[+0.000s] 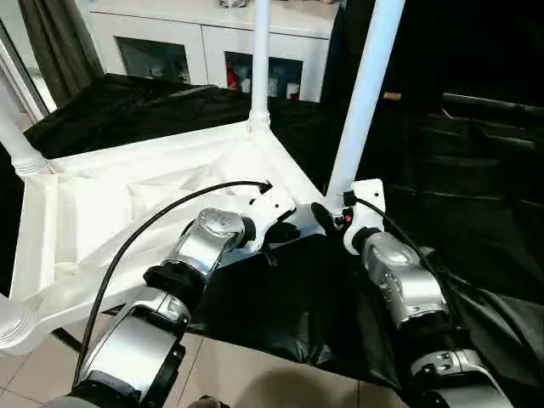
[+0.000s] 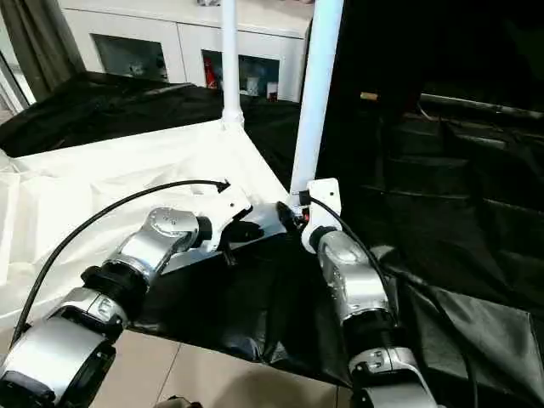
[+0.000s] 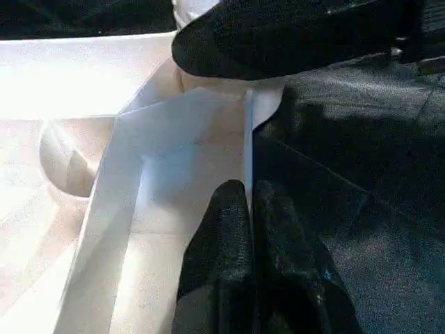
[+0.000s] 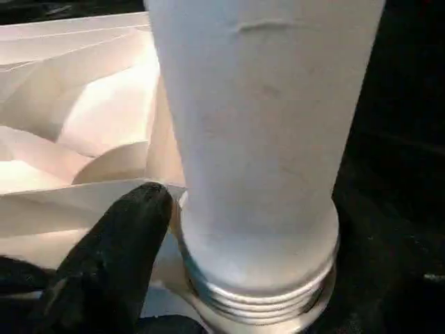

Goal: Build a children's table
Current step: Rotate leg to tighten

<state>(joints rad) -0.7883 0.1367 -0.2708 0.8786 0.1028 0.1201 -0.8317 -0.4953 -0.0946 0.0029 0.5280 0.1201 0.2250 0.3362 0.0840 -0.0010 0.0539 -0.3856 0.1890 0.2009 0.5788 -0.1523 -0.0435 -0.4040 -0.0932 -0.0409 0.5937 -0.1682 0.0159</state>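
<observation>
1. The table top (image 1: 127,204) lies upside down on a black sheet (image 1: 280,314), ribbed underside up.
2. Three legs stand in corner sockets: a far leg (image 1: 260,59), a left leg (image 1: 17,140), and a near-left leg (image 1: 15,323) at the picture's lower corner.
3. The fourth leg (image 1: 364,93) stands at the near-right corner, its long axis close to upright and leaning slightly away from the top. In the right wrist view its threaded end (image 4: 257,292) shows exposed rings above the socket; judged not yet fully screwed home.
4. The left gripper (image 3: 249,209) is pressed together, pinching the thin rim (image 3: 248,139) of the top just beside that corner. Judged to be steadying the top.
5. The right gripper (image 1: 331,217) sits at the base of the fourth leg. One finger (image 4: 111,250) lies against the leg's lower end on the top's side. Whether the pincer is spread or clamping the leg cannot be told.
6. Governing relation: the leg's base lies directly at the right gripper, rising upward from it. The right arm is the nearer; any turn must run about the upright axis.
7. Risk, as judged: the lean may cross the thread.
</observation>
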